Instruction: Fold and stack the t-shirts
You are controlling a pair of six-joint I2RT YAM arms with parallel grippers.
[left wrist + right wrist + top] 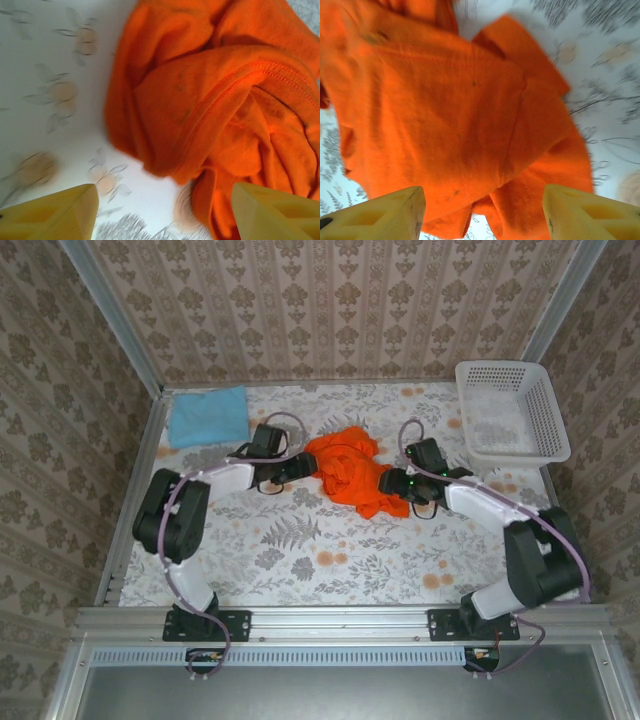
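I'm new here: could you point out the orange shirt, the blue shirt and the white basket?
orange shirt [345, 472], overhead view, middle of the crumpled heap
blue shirt [208, 416], overhead view, centre of the flat cloth
white basket [550, 415], overhead view, its right wall

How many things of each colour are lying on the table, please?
Bright orange crumpled cloth t-shirt: 1
Light sky-blue cloth t-shirt: 1
White plastic lattice basket: 1
Total: 3

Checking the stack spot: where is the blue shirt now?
In the top view, the blue shirt lies folded in the table's far left corner, apart from the orange shirt.
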